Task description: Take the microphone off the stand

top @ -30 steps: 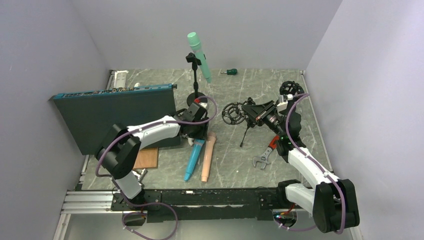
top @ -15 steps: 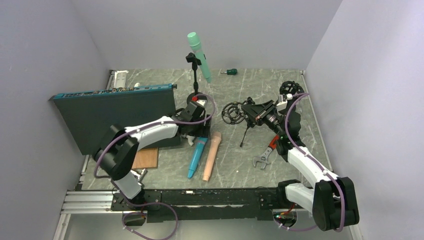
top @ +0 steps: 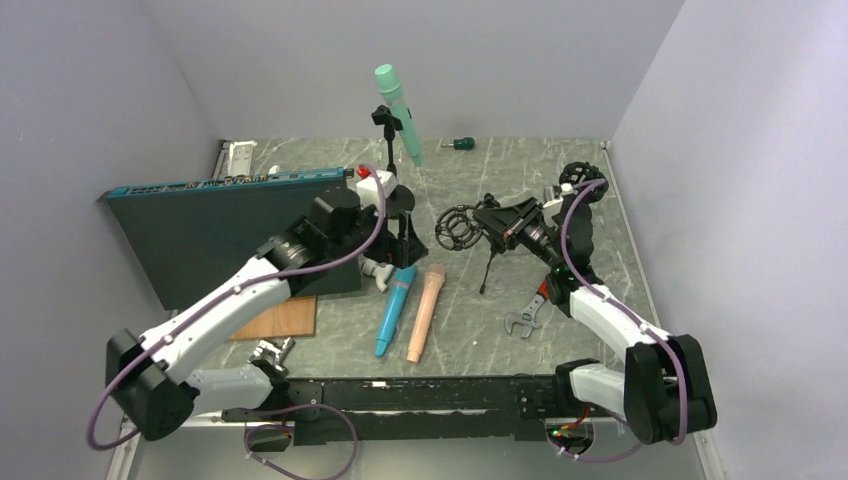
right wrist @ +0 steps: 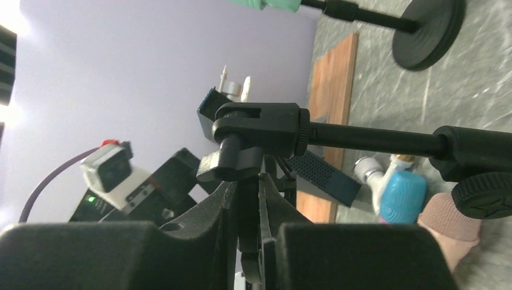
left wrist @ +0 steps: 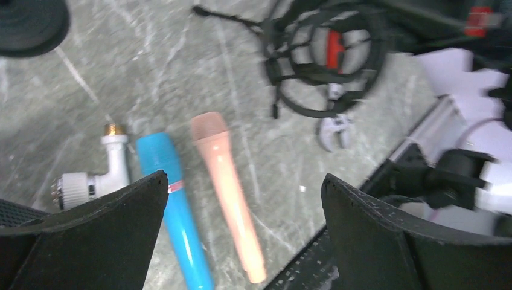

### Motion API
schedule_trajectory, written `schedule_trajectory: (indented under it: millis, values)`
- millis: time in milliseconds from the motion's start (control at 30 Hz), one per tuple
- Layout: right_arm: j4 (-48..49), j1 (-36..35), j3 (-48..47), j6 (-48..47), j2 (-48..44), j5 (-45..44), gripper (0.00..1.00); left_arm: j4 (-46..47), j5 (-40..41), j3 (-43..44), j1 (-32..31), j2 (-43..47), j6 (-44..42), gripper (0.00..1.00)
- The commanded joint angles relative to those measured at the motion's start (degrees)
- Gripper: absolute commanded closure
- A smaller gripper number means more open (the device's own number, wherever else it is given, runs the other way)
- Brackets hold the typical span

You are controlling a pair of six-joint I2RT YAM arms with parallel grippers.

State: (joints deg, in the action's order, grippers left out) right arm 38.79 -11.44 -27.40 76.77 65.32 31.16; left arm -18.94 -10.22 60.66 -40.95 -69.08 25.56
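Observation:
A mint-green microphone sits tilted in the clip of a black round-base stand at the back; its tip and the stand base show in the right wrist view. A blue microphone and a peach microphone lie side by side on the table. My left gripper hovers open above them, holding nothing. My right gripper is shut on the bracket of a black shock-mount stand, whose ring is empty.
A dark teal panel stands at the left with a wood board before it. A white pipe fitting lies beside the blue microphone. A wrench lies right of centre, a green screwdriver at the back.
My left gripper has opened and lifted up and back from the blue microphone, which stays on the table. The right gripper has carried the shock mount slightly left.

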Motion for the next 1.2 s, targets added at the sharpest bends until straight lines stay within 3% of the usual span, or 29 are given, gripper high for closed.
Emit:
schedule_trajectory:
  millis: [0,233,700,867,967,1167]
  values:
    - [1.09,-3.15,-0.72,3.69,5.42,3.46,1.0,0.11,-8.25,3.73,0.0,4.44,0.23,0.01]
    - [15.5,-7.54,-4.1,11.32,13.59,4.13,1.0,-0.68,-11.49,8.82,0.31,3.43,6.06,0.01]
    - [16.22,-8.66,-7.09,12.86,13.92,3.22,1.0,-1.38,-7.77,9.97,1.02,3.29,7.59,0.01]
    - [32.54,-8.52,-2.41,20.25,20.39,4.22,1.0,-0.22,-9.87,7.55,2.95,2.15,9.25,0.01]
    - [33.31,-8.34,0.5,19.77,20.09,4.06,0.91,2.67,-11.08,5.01,3.43,1.87,10.81,0.01]
    - [18.58,-7.11,3.37,11.26,12.65,2.31,0.7,8.85,-12.75,1.34,4.15,0.13,15.46,0.0]
